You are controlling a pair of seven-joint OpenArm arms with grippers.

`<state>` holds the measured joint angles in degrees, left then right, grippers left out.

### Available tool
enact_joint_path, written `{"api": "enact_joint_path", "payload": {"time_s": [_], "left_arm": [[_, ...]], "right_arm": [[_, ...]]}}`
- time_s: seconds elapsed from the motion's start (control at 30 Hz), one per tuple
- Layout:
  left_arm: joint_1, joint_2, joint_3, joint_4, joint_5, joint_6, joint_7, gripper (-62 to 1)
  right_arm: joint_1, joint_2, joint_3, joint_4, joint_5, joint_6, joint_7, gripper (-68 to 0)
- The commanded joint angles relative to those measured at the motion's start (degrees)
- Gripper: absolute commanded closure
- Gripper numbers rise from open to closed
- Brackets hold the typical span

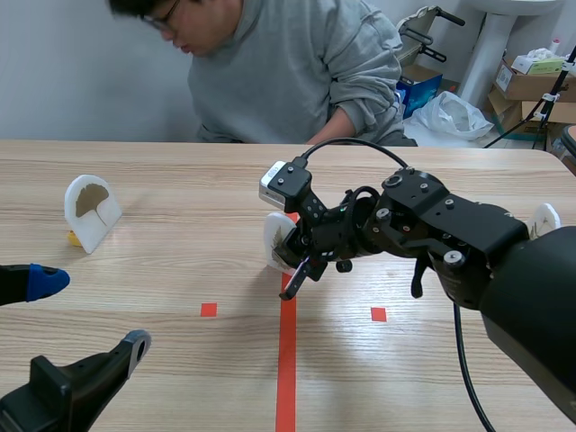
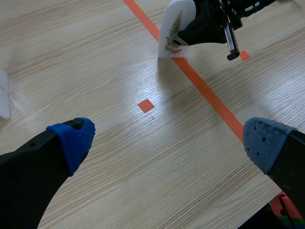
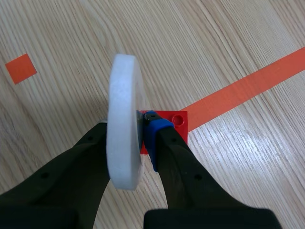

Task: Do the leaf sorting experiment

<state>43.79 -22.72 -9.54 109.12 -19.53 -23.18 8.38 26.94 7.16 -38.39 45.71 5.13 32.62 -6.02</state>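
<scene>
Fern plaque (image 2: 174,34) stands upright mid-table (image 1: 162,171), our right pincer (image 3: 126,125) clenched across its thickness, with a red base (image 3: 175,123) just beside it. If it tilts, we judge it could slip or topple. Our left pincer (image 2: 167,138) hangs released. A ginkgo plaque (image 1: 92,210) stands near the left edge. We see no containers.

— What's the surface?
— A pale wooden table (image 1: 180,171), with an orange-red tape line down its middle
— What stands on it?
— A white plaque with a brown leaf (image 1: 92,211) far left, and a white plaque with a green fern (image 2: 174,33) at the tape line, on a red base (image 3: 182,131)
</scene>
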Motion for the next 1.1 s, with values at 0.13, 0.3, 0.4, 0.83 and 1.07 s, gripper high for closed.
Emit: {"api": "enact_joint_path", "payload": {"time_s": [0.13, 0.3, 0.4, 0.83, 1.07], "left_arm": [[-0.17, 0.15, -0.28, 0.42, -0.39, -0.13, -0.83, -62.3], [-0.17, 0.15, -0.28, 0.42, -0.39, -0.13, -0.83, -62.3], [-0.17, 0.15, -0.28, 0.42, -0.39, -0.13, -0.83, -62.3], [-0.17, 0.15, -0.28, 0.42, -0.39, -0.13, -0.83, -62.3], [-0.17, 0.15, -0.28, 0.42, -0.39, -0.13, -0.83, -62.3]], "right_arm": [[1.27, 0.48, 0.22, 2.64, 0.68, -0.7, -2.89, -1.8], [-1.51, 3.91, 1.16, 10.34, 6.84, -3.91, -10.16, -1.8], [-5.29, 7.32, 3.39, 17.05, 9.7, -6.73, -12.17, -1.7], [-26.84, 17.27, 26.14, 33.77, 18.23, -8.17, -16.39, -1.7], [-32.39, 17.42, 38.6, 33.73, 19.58, -7.23, -17.29, -1.7]]}}
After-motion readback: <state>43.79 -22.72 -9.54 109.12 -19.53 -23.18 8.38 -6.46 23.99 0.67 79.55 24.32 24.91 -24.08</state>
